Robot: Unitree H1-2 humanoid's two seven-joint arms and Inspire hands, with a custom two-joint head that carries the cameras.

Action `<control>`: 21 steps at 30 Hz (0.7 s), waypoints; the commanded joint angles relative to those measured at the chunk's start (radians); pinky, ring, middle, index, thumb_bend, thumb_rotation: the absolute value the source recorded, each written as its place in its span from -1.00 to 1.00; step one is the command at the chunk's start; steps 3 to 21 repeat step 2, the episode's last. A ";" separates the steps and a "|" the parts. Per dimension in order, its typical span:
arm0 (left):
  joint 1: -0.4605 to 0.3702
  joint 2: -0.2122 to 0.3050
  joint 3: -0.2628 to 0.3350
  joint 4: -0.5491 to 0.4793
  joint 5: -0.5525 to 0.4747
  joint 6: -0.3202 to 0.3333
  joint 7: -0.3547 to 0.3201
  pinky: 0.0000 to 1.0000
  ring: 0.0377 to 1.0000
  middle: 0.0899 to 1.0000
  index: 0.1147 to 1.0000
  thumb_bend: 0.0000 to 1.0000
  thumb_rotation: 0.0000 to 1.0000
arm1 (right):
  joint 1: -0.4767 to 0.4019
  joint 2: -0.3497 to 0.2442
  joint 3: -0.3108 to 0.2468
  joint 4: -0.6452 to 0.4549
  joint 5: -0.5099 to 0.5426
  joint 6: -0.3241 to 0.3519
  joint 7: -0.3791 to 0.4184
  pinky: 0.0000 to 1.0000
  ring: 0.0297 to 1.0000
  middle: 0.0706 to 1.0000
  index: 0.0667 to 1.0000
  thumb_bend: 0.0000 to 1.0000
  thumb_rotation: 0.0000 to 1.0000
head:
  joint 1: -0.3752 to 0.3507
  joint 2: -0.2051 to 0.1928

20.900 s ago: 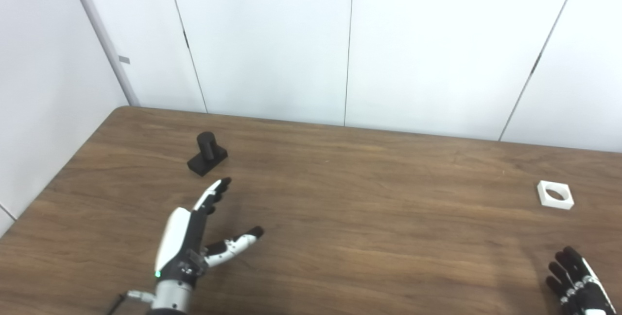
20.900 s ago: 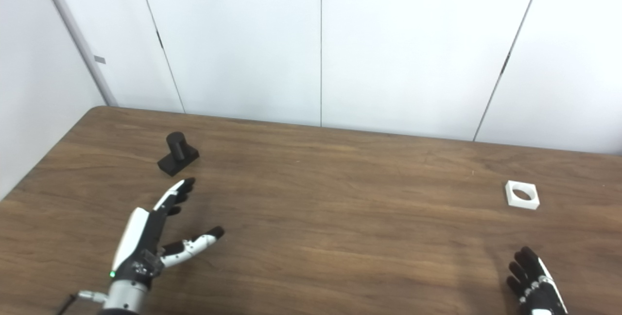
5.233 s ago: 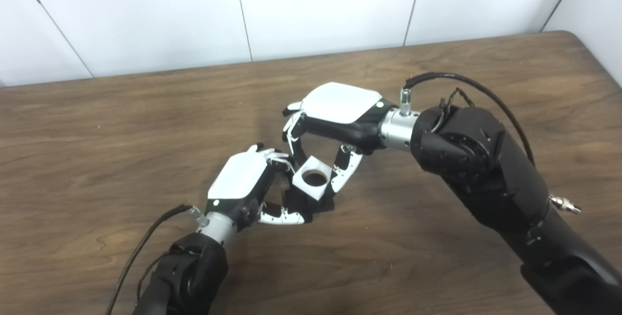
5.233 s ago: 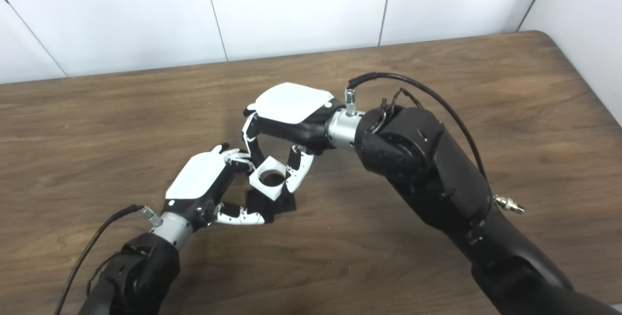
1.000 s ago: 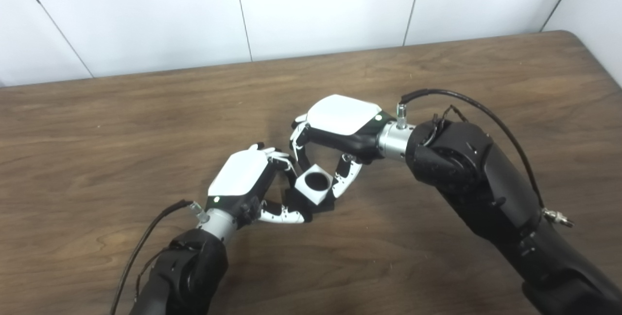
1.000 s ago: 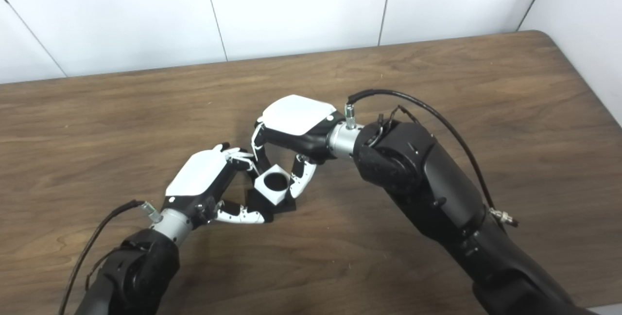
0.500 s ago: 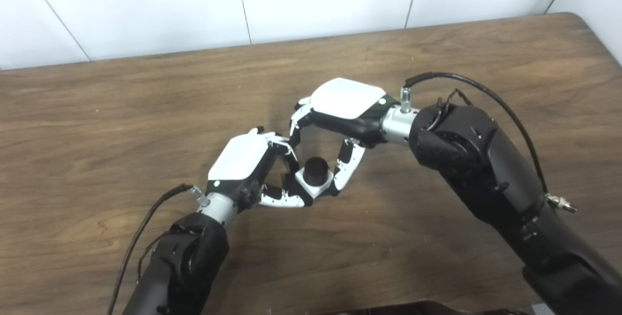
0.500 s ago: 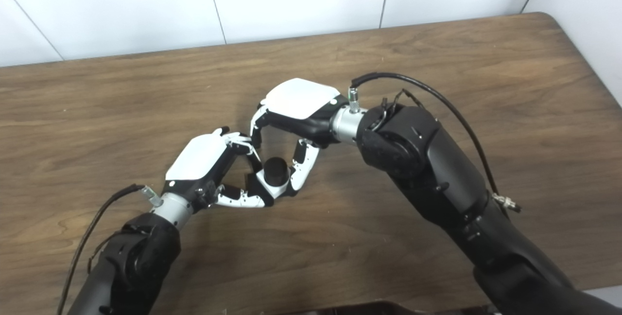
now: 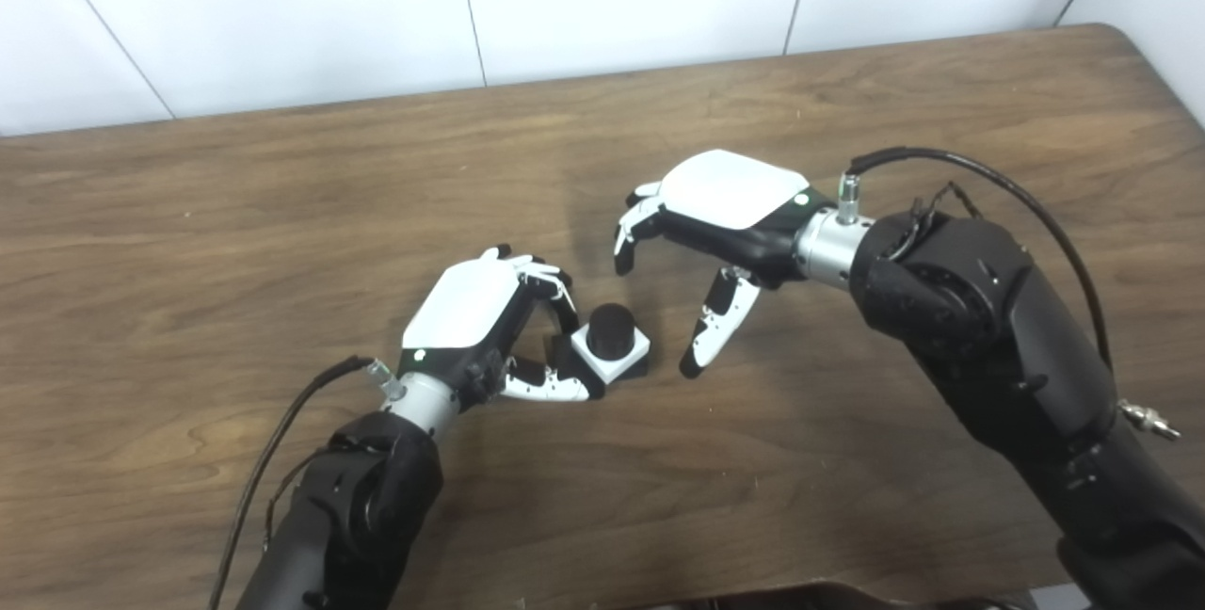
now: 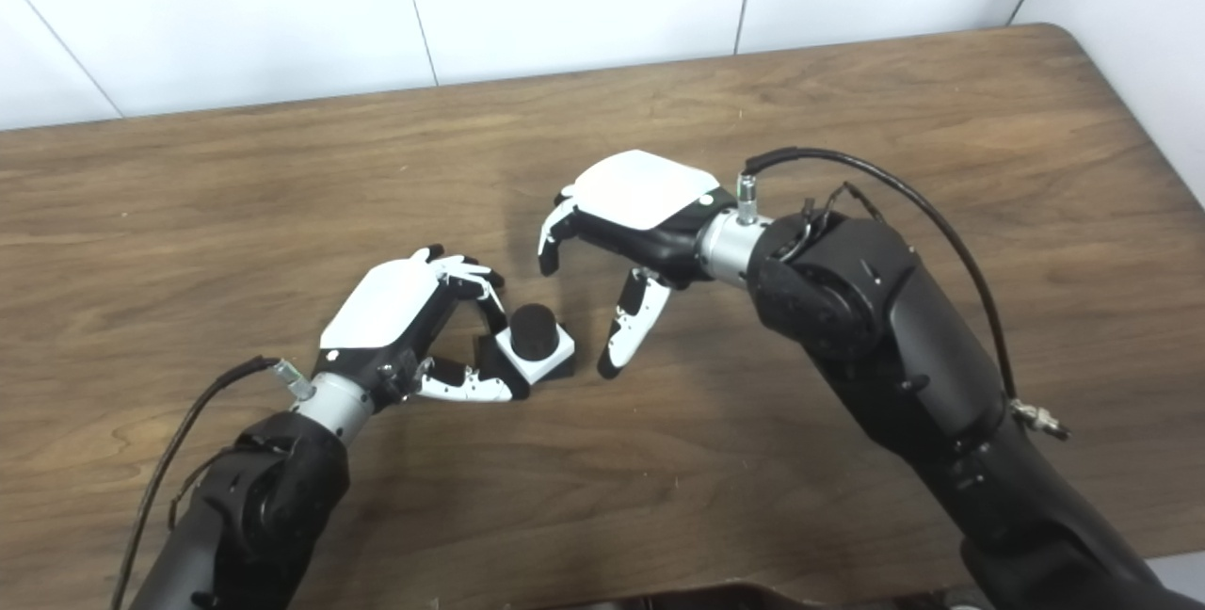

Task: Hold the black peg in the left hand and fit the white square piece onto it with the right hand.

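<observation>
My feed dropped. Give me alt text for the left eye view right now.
The white square piece sits seated on the black peg, whose top pokes up through its hole, on the wooden table. The left hand grips the peg's base from the left. The right hand hovers open just to the right, touching nothing.

The white square piece (image 9: 614,353) is seated on the black peg (image 9: 610,329), which stands up through its hole, on the table (image 9: 282,177) near the middle. The left hand (image 9: 490,318) is placed just left of the peg, with its fingers touching the base. The right hand (image 9: 701,243) is found to the right and slightly behind, apart from both pieces.
</observation>
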 commanded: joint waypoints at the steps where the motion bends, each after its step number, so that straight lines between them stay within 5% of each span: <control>1: 0.008 0.008 -0.014 0.015 -0.003 0.000 -0.044 1.00 0.78 0.53 -0.16 0.04 -0.89 | -0.026 -0.005 -0.020 -0.036 -0.003 0.011 -0.012 0.68 0.83 0.63 0.35 1.00 -0.30 | -0.001 -0.001; 21: 0.008 0.008 -0.013 0.015 -0.003 0.000 -0.043 1.00 0.78 0.53 -0.16 0.04 -0.89 | -0.024 -0.004 -0.023 -0.036 -0.002 0.011 -0.016 0.68 0.84 0.63 0.35 1.00 -0.30 | 0.000 -0.001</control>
